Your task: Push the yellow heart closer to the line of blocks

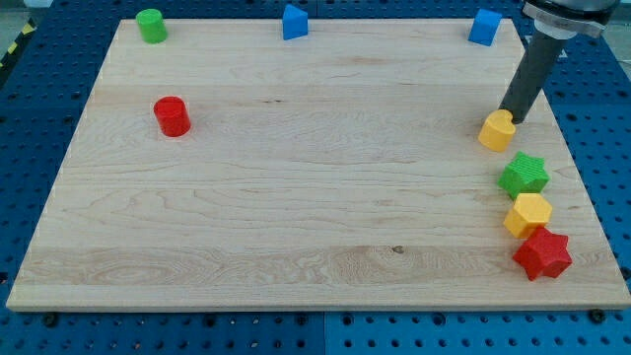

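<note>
The yellow heart (497,130) lies near the view's right edge of the wooden board (296,197). My tip (511,119) touches its upper right side. Below it, a line of blocks runs down the right edge: a green star (524,175), a yellow hexagon (528,214) and a red star (542,253). A small gap separates the heart from the green star.
A green cylinder (151,25) sits at the top left, a blue triangular block (294,21) at the top middle, a blue cube (485,26) at the top right. A red cylinder (172,115) stands at the left. The board's right edge is close to the line.
</note>
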{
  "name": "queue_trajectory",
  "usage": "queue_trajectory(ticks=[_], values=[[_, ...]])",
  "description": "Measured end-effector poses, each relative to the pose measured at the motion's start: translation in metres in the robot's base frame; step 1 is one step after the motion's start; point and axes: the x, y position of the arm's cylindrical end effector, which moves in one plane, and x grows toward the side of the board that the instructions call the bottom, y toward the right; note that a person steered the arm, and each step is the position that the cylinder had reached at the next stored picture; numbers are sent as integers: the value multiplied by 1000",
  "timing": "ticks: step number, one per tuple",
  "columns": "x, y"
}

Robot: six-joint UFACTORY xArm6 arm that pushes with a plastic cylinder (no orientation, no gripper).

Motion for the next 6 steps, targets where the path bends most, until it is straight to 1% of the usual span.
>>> queue_trajectory(ticks=[2, 4, 6], values=[[3, -3], [-10, -27], [1, -26]])
